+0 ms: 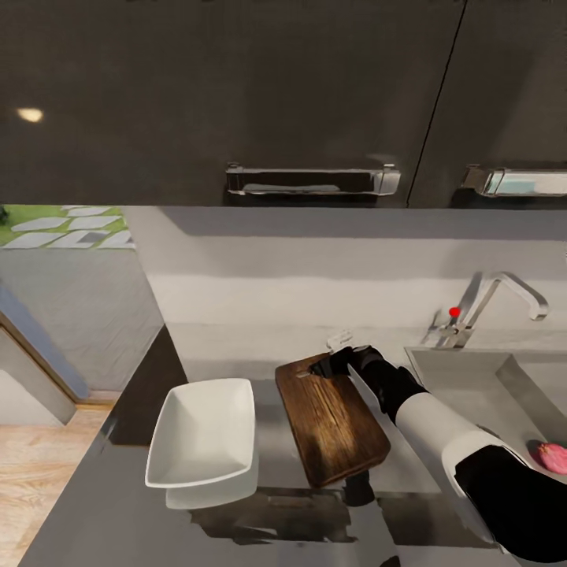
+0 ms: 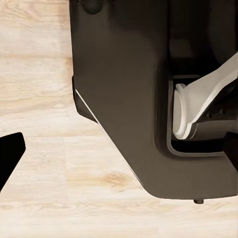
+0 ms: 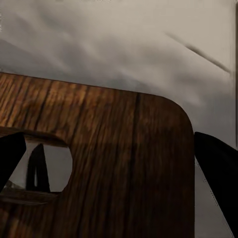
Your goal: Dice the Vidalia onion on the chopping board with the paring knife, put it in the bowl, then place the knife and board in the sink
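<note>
The dark brown chopping board (image 1: pixel 335 421) is held up over the grey countertop (image 1: pixel 228 354), its slot handle (image 3: pixel 47 171) at the far end. My right gripper (image 1: pixel 324 365) is closed on that far end, and its fingers (image 3: pixel 218 173) stand on either side of the board's slotted corner (image 3: pixel 124 148). A dark pointed shape (image 3: pixel 37 168) shows through the slot; I cannot tell if it is the paring knife. The white bowl (image 1: pixel 205 441) sits just left of the board. The pinkish Vidalia onion (image 1: pixel 553 457) lies in the sink (image 1: pixel 472 370) at the right. Of my left gripper, two dark fingers show at the picture's edges, one over wooden floor and one over the robot's base.
A chrome tap (image 1: pixel 492 299) with a red knob stands behind the sink. A small pale part of my right gripper shows just beyond the board. Dark wall cabinets (image 1: pixel 236 94) hang overhead. The robot's dark base (image 2: pixel 124 99) is in the left wrist view.
</note>
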`<state>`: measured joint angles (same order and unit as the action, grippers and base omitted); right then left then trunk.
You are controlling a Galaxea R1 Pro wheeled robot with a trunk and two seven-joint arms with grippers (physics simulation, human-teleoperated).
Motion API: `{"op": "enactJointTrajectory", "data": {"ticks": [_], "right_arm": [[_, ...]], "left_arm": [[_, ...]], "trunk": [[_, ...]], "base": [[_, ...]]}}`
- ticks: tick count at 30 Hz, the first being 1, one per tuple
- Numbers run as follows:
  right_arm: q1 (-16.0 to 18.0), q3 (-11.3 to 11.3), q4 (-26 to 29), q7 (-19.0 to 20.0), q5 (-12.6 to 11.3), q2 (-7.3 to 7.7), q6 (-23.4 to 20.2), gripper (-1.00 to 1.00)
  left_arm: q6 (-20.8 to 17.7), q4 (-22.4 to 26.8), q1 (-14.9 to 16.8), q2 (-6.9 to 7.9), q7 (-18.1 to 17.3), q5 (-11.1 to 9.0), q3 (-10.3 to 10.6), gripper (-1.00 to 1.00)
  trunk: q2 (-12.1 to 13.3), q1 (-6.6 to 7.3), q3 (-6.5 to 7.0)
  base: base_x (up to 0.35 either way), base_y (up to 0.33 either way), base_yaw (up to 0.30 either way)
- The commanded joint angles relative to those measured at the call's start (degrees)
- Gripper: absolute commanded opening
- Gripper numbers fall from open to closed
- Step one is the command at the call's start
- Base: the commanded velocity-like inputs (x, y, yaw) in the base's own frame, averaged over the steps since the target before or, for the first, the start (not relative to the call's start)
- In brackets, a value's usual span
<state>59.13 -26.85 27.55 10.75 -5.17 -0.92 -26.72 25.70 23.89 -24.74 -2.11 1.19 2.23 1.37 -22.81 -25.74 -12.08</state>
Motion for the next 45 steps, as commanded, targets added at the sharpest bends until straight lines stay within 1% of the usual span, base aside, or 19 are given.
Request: {"op": "enactJointTrajectory", "data": {"ticks": [1, 19, 37, 45], "right_arm": [[0.1, -0.3, 0.0, -0.1, -0.5, 0.04, -0.3, -1.00], [0.0, -0.3, 0.0, -0.1, -0.5, 0.05, -0.3, -1.00], [0.0, -0.2, 0.1, -0.1, -0.5, 0.12, -0.4, -1.00], [0.0, -0.2, 0.1, -0.1, -0.5, 0.12, -0.6, -1.00]], "left_arm": [[0.1, 0.1, 0.0, 0.00, 0.1, 0.2, 0.0, 1.00], [0.1, 0.1, 0.0, 0.00, 0.1, 0.2, 0.0, 1.00], [0.1, 0.1, 0.0, 0.00, 0.0, 0.2, 0.1, 1.00], [0.1, 0.1, 0.0, 0.00, 0.0, 0.2, 0.1, 1.00]], "trunk": [[-0.1, -0.04, -0.01], [-0.1, -0.04, 1.60], [-0.1, -0.04, 3.21], [-0.1, -0.04, 3.91]], "base": [[0.000, 0.000, 0.000], [-0.016, 0.000, 0.000], [-0.304, 0.000, 0.000], [-0.118, 0.000, 0.000]]}}
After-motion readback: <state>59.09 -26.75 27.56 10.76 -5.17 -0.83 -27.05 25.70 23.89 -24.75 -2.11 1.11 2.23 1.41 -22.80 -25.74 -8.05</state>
